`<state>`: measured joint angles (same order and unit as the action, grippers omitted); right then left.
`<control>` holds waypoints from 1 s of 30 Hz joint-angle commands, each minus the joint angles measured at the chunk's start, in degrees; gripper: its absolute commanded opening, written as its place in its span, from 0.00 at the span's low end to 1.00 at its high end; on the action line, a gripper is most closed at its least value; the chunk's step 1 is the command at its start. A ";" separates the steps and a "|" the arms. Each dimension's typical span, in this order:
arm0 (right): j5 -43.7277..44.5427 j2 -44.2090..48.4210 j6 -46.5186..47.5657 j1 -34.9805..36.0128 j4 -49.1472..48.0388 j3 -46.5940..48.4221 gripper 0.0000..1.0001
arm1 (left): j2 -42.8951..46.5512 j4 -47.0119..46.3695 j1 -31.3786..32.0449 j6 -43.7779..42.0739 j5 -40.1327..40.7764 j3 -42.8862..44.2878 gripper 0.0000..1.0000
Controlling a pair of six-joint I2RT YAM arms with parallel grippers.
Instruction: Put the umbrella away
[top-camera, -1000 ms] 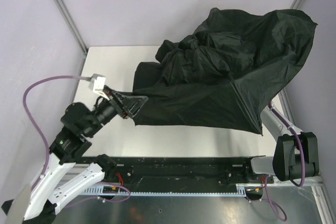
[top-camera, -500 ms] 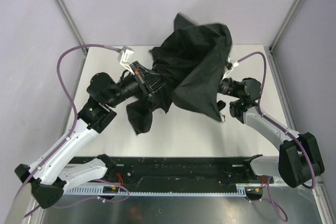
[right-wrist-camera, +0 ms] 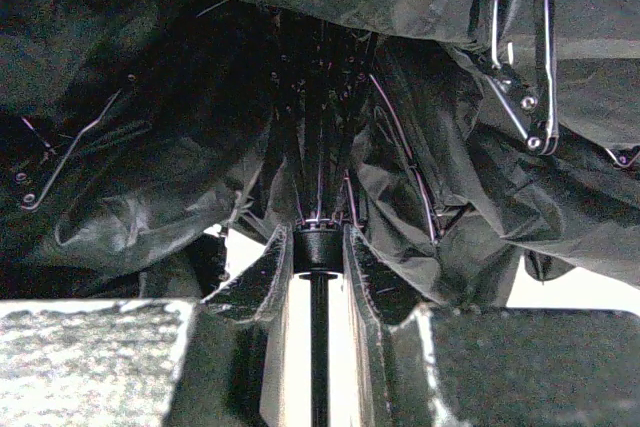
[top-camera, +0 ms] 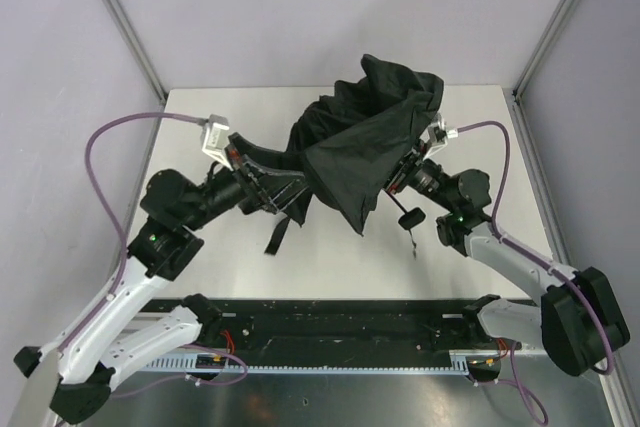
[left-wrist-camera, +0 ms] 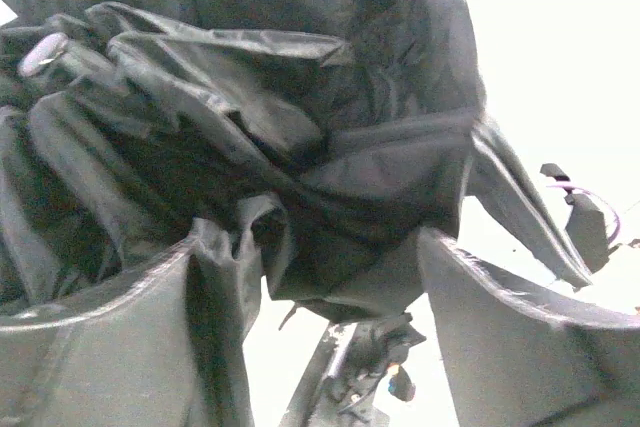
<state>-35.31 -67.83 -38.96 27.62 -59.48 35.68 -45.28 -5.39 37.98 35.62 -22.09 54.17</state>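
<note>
The black umbrella [top-camera: 365,137] hangs above the table middle, its canopy collapsed and bunched between my two grippers. Its handle [top-camera: 410,217] and thin wrist cord [top-camera: 413,242] dangle below my right gripper [top-camera: 396,179]. In the right wrist view that gripper [right-wrist-camera: 320,239] is shut on the umbrella's runner [right-wrist-camera: 322,247], with the shaft [right-wrist-camera: 318,347] running between the fingers and the ribs [right-wrist-camera: 520,97] above. My left gripper [top-camera: 283,185] is at the canopy's left side. In the left wrist view it [left-wrist-camera: 335,242] stands open, with folds of canopy [left-wrist-camera: 300,127] bulging between the fingers [left-wrist-camera: 110,347]. The closure strap [top-camera: 275,235] hangs down.
The white table [top-camera: 200,127] has purple walls with metal posts [top-camera: 125,32] on the left, back and right. A black rail [top-camera: 340,322] runs along the near edge between the arm bases. Purple cables [top-camera: 120,137] loop off both wrists.
The canopy has gone from spread wide at the right to a narrow bunch at the middle. My left gripper has opened wider, and the bunch has settled lower.
</note>
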 commanded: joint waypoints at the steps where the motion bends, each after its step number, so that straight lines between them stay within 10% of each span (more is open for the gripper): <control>1: 10.35 6.11 2.48 0.55 0.73 0.71 0.00 | 4.09 3.55 -2.43 -2.53 -1.44 1.22 0.92; 18: 23.63 14.52 10.11 2.62 14.85 -0.44 0.00 | -0.40 10.43 -10.57 4.22 -18.46 13.32 0.97; 30: 29.47 18.39 11.76 12.59 15.73 -0.53 0.00 | -16.50 7.92 -1.51 -0.53 -11.00 17.26 0.36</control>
<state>-10.33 -53.49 -29.19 35.22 -39.92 34.50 -57.28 3.97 36.29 38.48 -36.32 67.70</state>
